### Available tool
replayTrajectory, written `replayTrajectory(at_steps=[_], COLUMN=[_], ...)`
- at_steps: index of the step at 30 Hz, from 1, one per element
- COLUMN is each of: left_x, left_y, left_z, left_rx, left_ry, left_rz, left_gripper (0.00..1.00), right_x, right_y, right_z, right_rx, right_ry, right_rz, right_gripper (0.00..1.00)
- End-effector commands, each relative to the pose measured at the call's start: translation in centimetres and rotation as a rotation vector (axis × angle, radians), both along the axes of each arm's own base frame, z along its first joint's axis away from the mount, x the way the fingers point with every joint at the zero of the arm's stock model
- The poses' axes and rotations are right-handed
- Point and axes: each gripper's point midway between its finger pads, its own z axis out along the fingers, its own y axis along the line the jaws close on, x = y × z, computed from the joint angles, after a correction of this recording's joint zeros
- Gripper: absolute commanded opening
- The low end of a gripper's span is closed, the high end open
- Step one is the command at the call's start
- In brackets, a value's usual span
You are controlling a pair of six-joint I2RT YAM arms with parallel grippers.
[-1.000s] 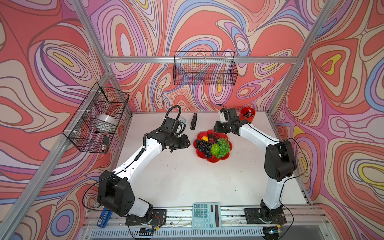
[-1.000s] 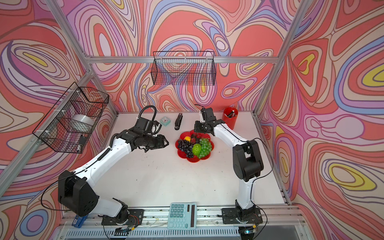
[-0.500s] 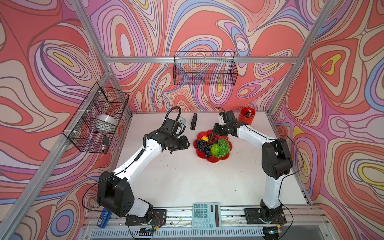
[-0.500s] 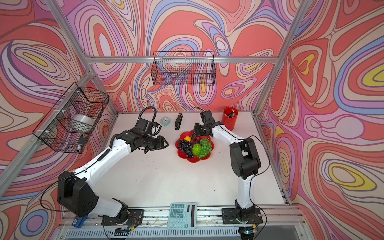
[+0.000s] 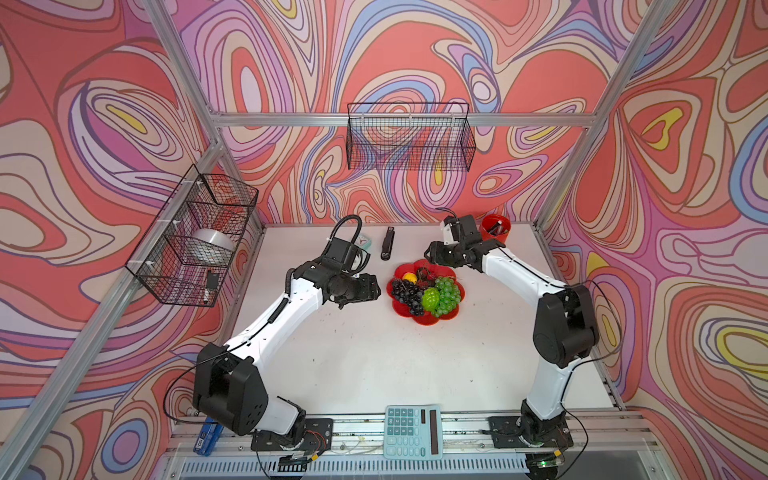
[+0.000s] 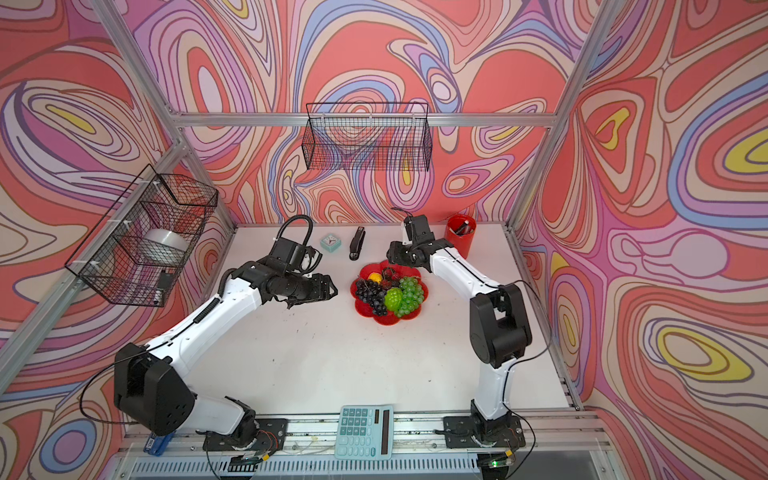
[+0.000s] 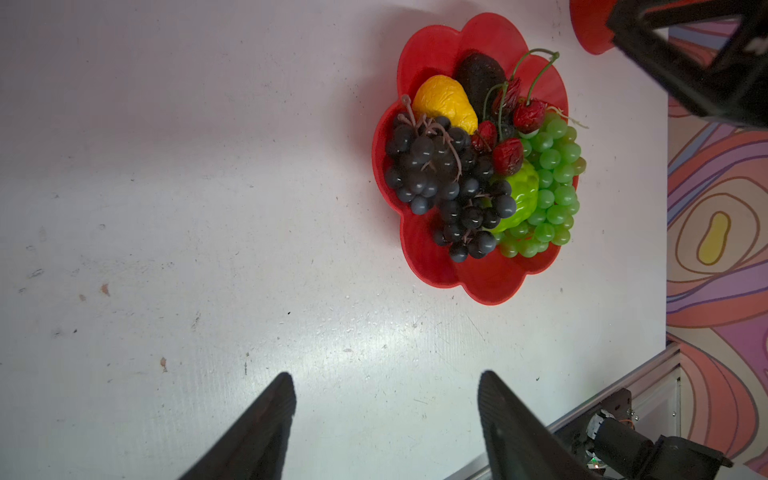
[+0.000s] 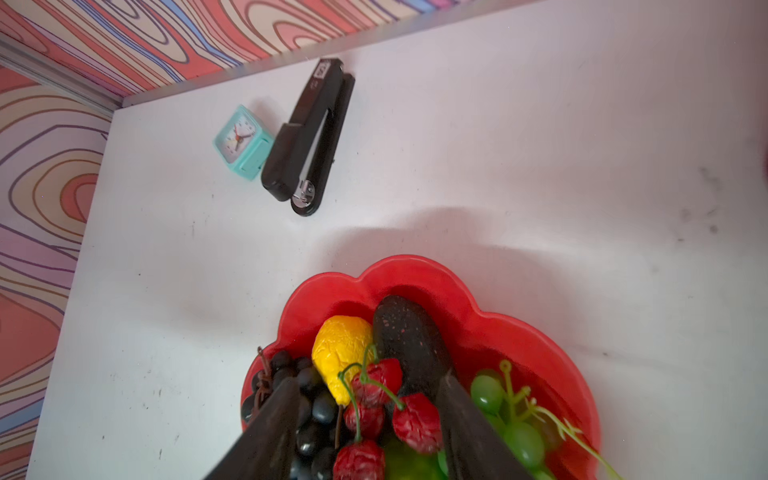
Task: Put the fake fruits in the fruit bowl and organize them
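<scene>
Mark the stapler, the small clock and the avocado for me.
stapler (image 8: 311, 104), right wrist view, on its black top arm.
clock (image 8: 237, 135), right wrist view, white dial.
avocado (image 7: 478, 77), left wrist view, middle of its dark skin.

fruit bowl (image 8: 519, 332): centre hidden under fruits (image 8: 415, 419) | red cup (image 7: 590, 25): cut off

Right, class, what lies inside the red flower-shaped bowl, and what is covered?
Inside the bowl: dark grapes, green grapes, a yellow fruit, a dark avocado, red cherries and a lime-green fruit, partly under the dark grapes. The bowl's centre is hidden.
</scene>
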Motion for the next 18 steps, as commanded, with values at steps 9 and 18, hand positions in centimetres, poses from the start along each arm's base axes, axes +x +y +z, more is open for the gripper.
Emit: replayTrajectory(at_steps=[9, 18], left_x=[4.3, 6.4], left_y=[10.1, 20.2], left_z=[2.7, -2.0], left_rx=[0.127, 0.417], left_ry=[-0.241, -0.530], left_rz=[0.200, 0.372], left_gripper=[0.97, 1.00], right_x=[-4.4, -7.7], right_y=[-11.8, -20.1], right_z=[12.2, 4.7], right_rx=[-0.411, -0.453], right_ry=[-0.423, -0.634], right_rz=[-0.249, -0.418], right_gripper=[0.98, 0.98])
